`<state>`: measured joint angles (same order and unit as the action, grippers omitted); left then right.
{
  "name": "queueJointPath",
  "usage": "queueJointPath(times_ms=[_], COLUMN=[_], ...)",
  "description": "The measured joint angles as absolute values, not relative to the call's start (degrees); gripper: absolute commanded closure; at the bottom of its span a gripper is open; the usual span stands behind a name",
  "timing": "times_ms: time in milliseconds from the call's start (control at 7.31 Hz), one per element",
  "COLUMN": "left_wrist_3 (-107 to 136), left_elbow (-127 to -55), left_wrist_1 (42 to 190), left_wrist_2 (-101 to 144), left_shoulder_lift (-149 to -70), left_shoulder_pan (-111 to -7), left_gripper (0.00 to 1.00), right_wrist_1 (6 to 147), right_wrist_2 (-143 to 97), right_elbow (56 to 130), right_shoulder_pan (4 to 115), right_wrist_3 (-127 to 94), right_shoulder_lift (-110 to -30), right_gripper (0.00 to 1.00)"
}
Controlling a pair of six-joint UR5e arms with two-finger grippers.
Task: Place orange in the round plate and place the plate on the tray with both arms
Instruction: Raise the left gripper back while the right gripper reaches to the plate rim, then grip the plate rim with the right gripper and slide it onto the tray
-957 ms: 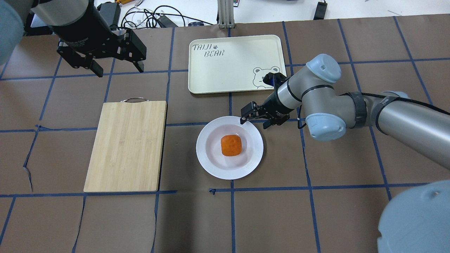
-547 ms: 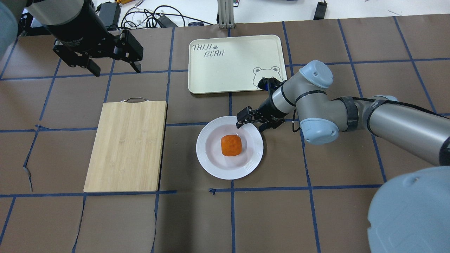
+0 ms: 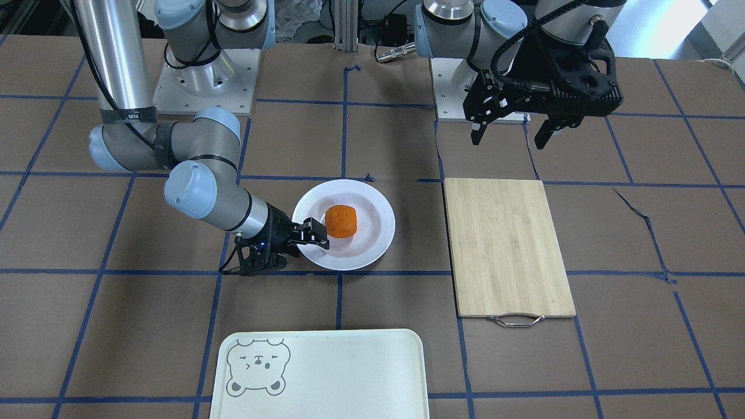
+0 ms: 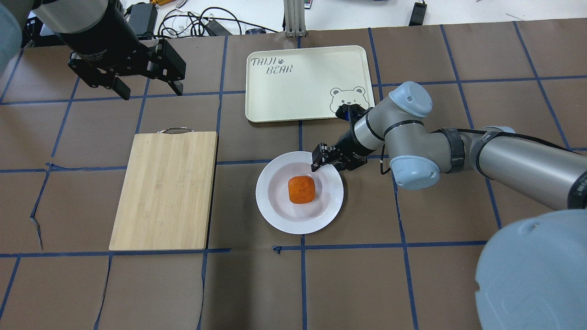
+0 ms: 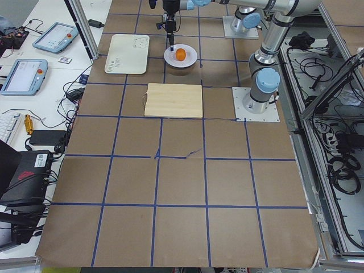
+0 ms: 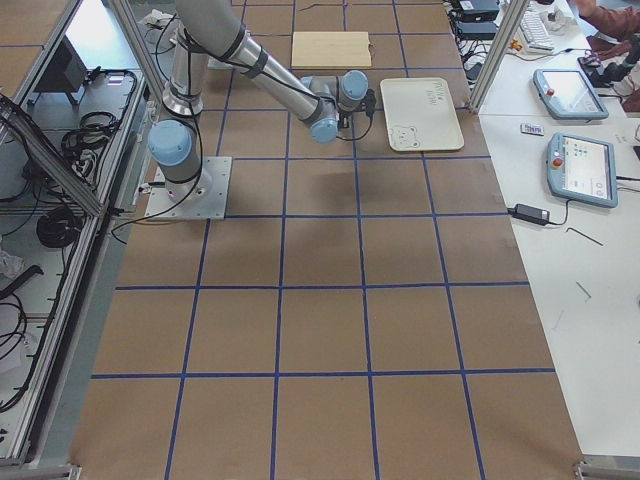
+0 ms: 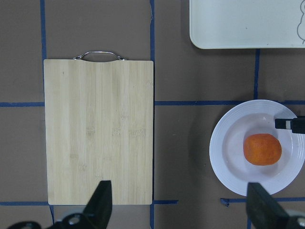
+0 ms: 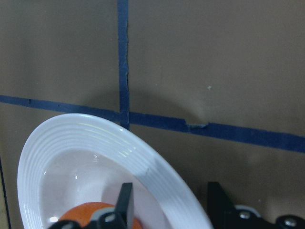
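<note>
The orange (image 4: pixel 301 189) lies in the sunken centre of the white round plate (image 4: pixel 275 215), which rests on the table in front of the cream tray (image 4: pixel 293 91). My right gripper (image 4: pixel 328 160) is low at the plate's far right rim and open. In the right wrist view one finger (image 8: pixel 125 202) is over the plate's inside by the orange (image 8: pixel 86 212), and the other (image 8: pixel 217 200) is outside the rim (image 8: pixel 95 138). My left gripper (image 4: pixel 151 91) hangs open and empty above the table, beyond the board. From the left wrist view the orange (image 7: pixel 261 149) and plate (image 7: pixel 224 157) show at the right.
A bamboo cutting board (image 4: pixel 165 190) with a metal handle lies left of the plate. The tray (image 3: pixel 337 372) holds nothing. Cables and devices lie past the table's far edge. In the exterior right view a person's sleeve shows at the top right corner.
My right gripper has slid left and lower onto the plate's rim, its fingers a little closer together. The left gripper has barely moved. Orange and plate have not moved.
</note>
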<state>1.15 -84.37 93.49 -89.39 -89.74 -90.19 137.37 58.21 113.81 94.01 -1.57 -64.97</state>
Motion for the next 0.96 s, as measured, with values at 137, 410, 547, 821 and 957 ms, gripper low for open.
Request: queueJointPath(times_ms=[137, 410, 547, 821, 957], left_wrist_3=[1.14, 1.14, 1.14, 1.14, 1.14], left_elbow=[-84.37, -84.36, -84.32, -84.32, -84.33], left_wrist_1=[93.45, 93.43, 93.43, 93.43, 93.43], left_wrist_2=[-89.38, -89.38, -89.38, -89.38, -89.37], left_shoulder_lift=[-89.74, -89.68, -89.66, -89.65, -89.65], left_shoulder_pan=[-90.18, -90.17, -90.17, -90.14, -90.15], left_gripper=[0.0, 0.0, 0.0, 0.0, 0.0], right_wrist_1=[137.24, 137.12, 137.1, 136.97, 136.94], right_wrist_2=[58.21, 58.22, 58.23, 58.19, 57.84], right_elbow=[113.85, 113.95, 114.05, 114.04, 113.9], right_shoulder_pan=[94.09, 94.26, 94.27, 94.23, 94.2], right_wrist_3=[-1.65, -1.91, -2.02, -2.06, -2.05], right_shoulder_lift=[-64.96, -65.02, -65.09, -65.42, -65.6], right_gripper=[0.65, 0.82, 0.98, 1.0, 1.0])
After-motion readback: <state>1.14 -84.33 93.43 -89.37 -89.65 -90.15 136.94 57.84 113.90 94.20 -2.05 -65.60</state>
